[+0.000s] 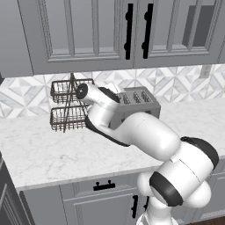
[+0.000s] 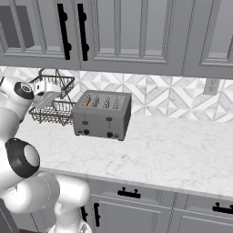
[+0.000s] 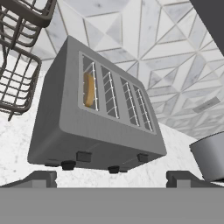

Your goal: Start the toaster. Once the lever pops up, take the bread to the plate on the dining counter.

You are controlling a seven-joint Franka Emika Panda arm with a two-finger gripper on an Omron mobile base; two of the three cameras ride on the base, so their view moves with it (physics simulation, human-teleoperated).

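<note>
Marble worktop (image 2: pixel 182 150) below grey cabinets (image 2: pixel 132 32) bears the toaster (image 2: pixel 103 114); end effector (image 3: pixel 111 178) spread wide.

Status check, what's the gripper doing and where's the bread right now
Gripper open, empty, short of the toaster front. Bread sitting in the slot nearest the wire rack. Left lever pressed, right one not; nothing between gripper and toaster.

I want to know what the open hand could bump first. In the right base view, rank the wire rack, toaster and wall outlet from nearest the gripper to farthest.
From the gripper:
1. Wire rack, right beside it at the far left.
2. Toaster, next along the counter.
3. Wall outlet, far right on the tiles.
</note>
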